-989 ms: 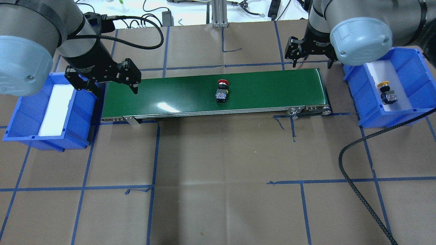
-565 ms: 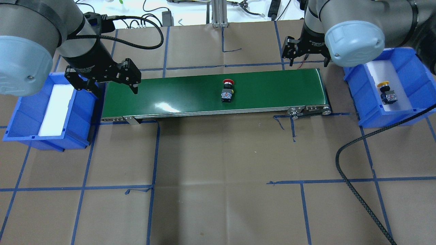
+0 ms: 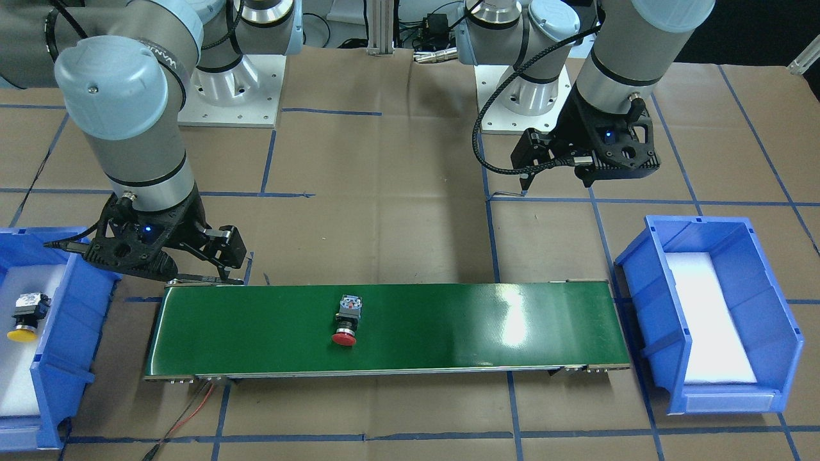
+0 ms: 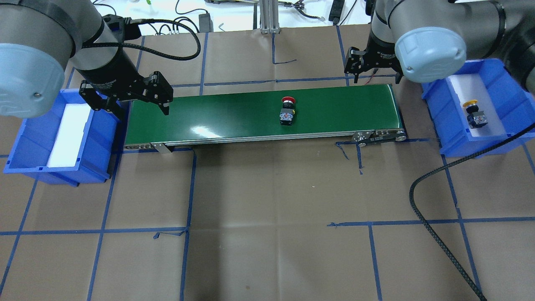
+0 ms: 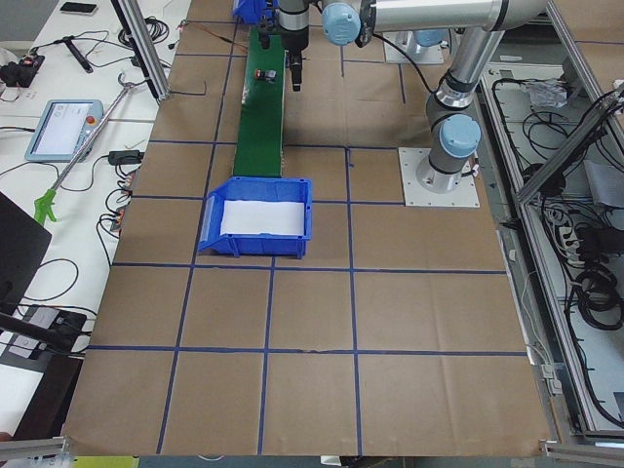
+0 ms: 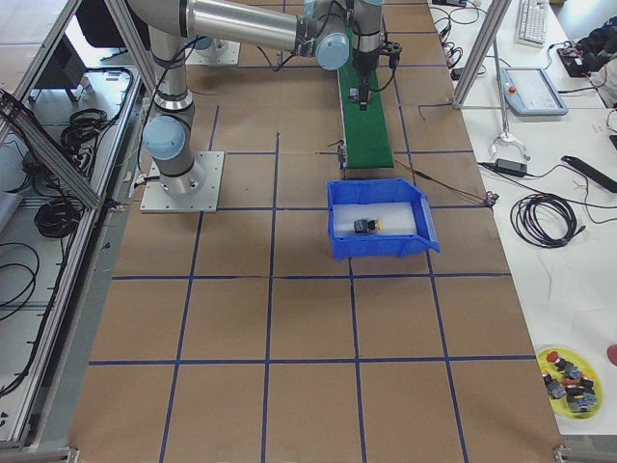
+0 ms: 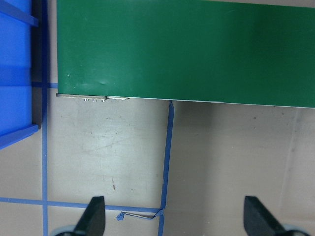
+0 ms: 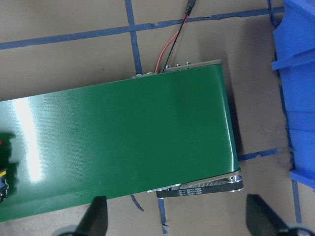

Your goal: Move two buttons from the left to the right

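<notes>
The red button lies on its side on the green conveyor belt, right of its middle; it also shows in the front view and at the right wrist view's left edge. The yellow button lies in the right blue bin, also seen from the front. My left gripper hangs open and empty over the table in front of the belt's left end, its fingers wide apart. My right gripper is open and empty above the belt's near right corner, its fingers spread.
The left blue bin, with only a white liner inside, stands at the belt's left end. A black cable loops over the table at the right. Red and black wires run from the belt's right end. Blue tape lines grid the brown table.
The red button has travelled to the right along the belt. My right gripper has shifted a little left and back. My left gripper has not moved.
</notes>
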